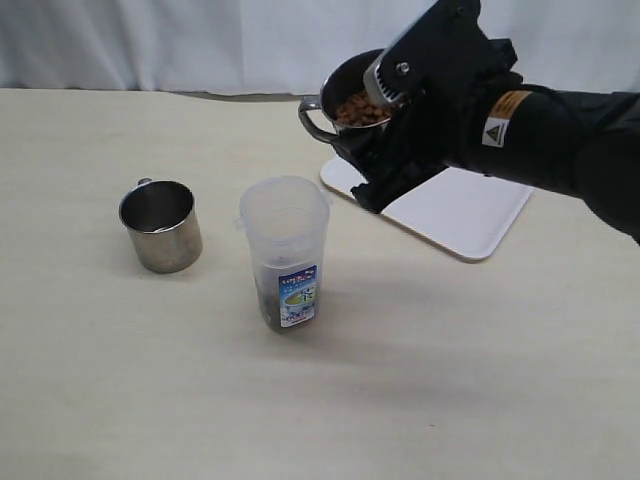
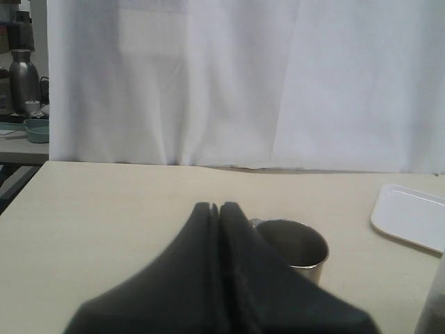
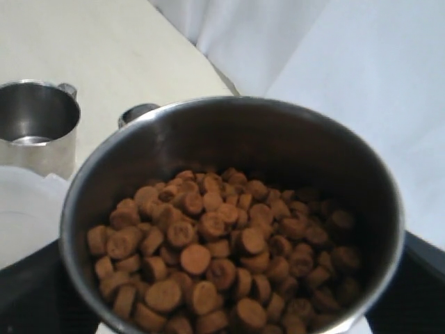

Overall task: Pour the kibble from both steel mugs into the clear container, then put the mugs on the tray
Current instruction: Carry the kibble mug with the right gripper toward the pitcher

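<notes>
My right gripper [image 1: 375, 128] is shut on a steel mug [image 1: 345, 85], held in the air and tilted, above the near-left corner of the white tray [image 1: 470, 215]. The mug is filled with reddish-brown kibble [image 3: 208, 250]. The clear container [image 1: 285, 250] stands upright on the table, below and to the left of the held mug, with something dark at its bottom. The second steel mug [image 1: 160, 225] stands left of the container and looks empty. My left gripper [image 2: 216, 207] is shut on nothing, high over the table, with that mug [image 2: 299, 247] well beyond its tips, ahead and to the right.
A white curtain [image 1: 200, 40] hangs behind the table's far edge. Past the table's left end, the left wrist view shows a side table with a dark metal flask [image 2: 24, 76] and a teal bowl [image 2: 36, 129].
</notes>
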You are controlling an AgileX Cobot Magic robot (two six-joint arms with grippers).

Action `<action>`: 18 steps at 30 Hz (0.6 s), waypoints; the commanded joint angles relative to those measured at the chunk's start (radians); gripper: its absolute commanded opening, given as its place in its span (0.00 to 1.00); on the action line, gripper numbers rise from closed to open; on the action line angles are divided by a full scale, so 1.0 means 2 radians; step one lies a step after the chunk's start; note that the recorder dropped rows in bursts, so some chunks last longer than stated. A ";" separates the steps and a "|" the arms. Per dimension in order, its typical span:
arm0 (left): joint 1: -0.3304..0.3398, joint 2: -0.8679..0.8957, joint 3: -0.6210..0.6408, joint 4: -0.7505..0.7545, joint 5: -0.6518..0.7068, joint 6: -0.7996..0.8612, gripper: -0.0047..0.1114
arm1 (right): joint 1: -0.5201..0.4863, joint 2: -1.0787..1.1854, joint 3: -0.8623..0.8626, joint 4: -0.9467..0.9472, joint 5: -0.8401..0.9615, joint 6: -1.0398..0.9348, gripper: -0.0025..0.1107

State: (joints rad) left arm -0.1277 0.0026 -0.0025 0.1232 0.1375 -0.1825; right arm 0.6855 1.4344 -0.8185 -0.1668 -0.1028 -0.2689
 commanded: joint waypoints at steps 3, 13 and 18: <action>0.000 -0.001 0.001 -0.002 -0.006 -0.001 0.04 | 0.001 -0.006 -0.001 0.152 -0.079 -0.151 0.07; 0.000 -0.001 0.001 -0.002 -0.006 -0.001 0.04 | 0.009 -0.006 0.025 0.480 -0.142 -0.520 0.07; 0.000 -0.001 0.001 -0.003 -0.006 -0.001 0.04 | 0.032 -0.006 0.042 0.480 -0.133 -0.549 0.07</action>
State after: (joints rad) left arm -0.1277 0.0026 -0.0025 0.1232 0.1375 -0.1825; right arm 0.7255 1.4344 -0.7448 0.7910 -0.3561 -1.3134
